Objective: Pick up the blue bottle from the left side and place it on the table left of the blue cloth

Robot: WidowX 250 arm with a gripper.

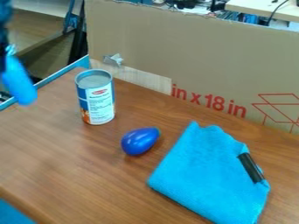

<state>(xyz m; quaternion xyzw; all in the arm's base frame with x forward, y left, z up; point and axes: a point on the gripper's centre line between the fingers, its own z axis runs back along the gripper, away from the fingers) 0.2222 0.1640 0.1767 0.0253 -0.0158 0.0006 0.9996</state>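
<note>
**Labelled can (95, 97) stands upright on brown table (52, 151), near the gripper (17, 82)**

The can is a plain cylinder with a dull grey, round top and a metal rim. Its wrapper is blue around the upper part, with a large white panel that carries a red patch near the top and rows of small dark print below. Orange and brown show low on its left side, and a thin rim closes the bottom. It stands at the upper left of the table, in front of a tall cardboard sheet (192, 52).

The gripper hangs at the upper left edge of the view, to the left of the can and apart from it. It is dark higher up and bright blue at its lower end. Whether it is released, clenched or grasping something cannot be told.

Below and to the right of the can lies a glossy, dark blue, egg-shaped toy (139, 141), its narrow end greenish and pointing up to the right. Farther right is a folded, bright blue cloth (201, 179) with a soft, fuzzy surface. A short black rod (251, 168) lies at a slant on the cloth's right side. Red print and lines mark the cardboard sheet behind.
</note>
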